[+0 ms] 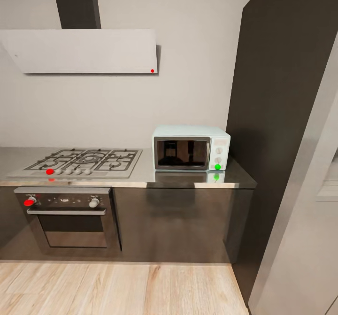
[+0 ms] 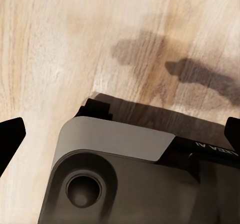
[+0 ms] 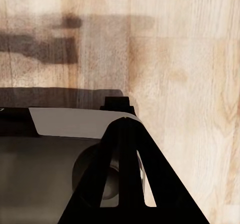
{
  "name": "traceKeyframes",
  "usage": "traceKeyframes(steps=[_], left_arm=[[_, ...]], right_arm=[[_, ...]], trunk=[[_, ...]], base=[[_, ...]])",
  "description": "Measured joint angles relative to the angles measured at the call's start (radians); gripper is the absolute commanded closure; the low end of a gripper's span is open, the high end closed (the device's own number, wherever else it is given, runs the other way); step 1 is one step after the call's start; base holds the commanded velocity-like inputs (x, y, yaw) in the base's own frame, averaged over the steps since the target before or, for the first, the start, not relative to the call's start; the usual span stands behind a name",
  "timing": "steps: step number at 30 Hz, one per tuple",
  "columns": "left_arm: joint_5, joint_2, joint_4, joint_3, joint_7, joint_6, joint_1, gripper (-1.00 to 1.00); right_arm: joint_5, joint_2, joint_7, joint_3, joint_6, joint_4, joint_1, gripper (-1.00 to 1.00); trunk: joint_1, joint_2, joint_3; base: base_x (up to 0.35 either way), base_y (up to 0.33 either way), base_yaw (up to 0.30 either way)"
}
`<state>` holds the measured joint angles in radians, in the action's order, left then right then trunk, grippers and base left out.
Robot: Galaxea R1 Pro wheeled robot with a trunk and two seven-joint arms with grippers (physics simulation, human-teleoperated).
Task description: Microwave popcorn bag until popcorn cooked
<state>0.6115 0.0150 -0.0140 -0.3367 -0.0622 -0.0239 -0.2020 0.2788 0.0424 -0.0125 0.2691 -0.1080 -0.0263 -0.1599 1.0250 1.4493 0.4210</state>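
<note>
Left claw (image 2: 120, 134) shows two black fingertips (image 2: 11, 134) at opposite edges of the left wrist view, spread wide, holding nothing, above pale wooden plank floor (image 2: 60, 44) and the robot's grey base (image 2: 125, 179). Right claw (image 3: 131, 169) appears as a black triangular finger over the same floor; spread or pressed together, cannot tell. Head view: small pale mint-blue microwave (image 1: 191, 148) with dark glass door, shut, green light (image 1: 217, 166) lit on its white knob panel; contents behind the glass unreadable. It stands on the grey glossy worktop (image 1: 188, 179), at its right end beside a tall dark wall panel (image 1: 277, 118). Steel gas hob (image 1: 82, 161) lies left, built-in black-and-steel oven (image 1: 68, 216) below, white hood (image 1: 82, 51) above. Bare worktop runs in front of the microwave; open floor before the cabinets.
</note>
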Motion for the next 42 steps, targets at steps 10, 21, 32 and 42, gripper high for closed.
traceKeyframes(steps=[10,21,32,42], left_arm=[[0.000,0.000,0.000,0.000,0.000,0.000,0.000,-1.00],[0.000,0.000,0.000,0.000,0.000,0.000,0.000,-1.00],[0.000,0.000,0.000,0.000,0.000,0.000,-0.001,-1.00],[0.000,0.000,0.000,0.000,0.000,0.000,0.000,-1.00]], right_arm=[[0.000,0.000,0.000,0.000,0.000,0.000,0.000,1.00],[0.000,0.000,0.000,0.000,0.000,0.000,0.000,1.00],[0.000,0.000,0.000,0.000,0.000,0.000,0.000,1.00],[0.000,0.000,0.000,0.000,0.000,0.000,0.000,1.00]], trunk=[[0.000,0.000,0.000],[0.000,0.000,0.000],[0.000,0.000,0.000],[0.000,0.000,0.000]], base=[[0.000,0.000,0.000],[0.000,0.000,0.000],[0.000,0.000,0.000],[0.000,0.000,0.000]])
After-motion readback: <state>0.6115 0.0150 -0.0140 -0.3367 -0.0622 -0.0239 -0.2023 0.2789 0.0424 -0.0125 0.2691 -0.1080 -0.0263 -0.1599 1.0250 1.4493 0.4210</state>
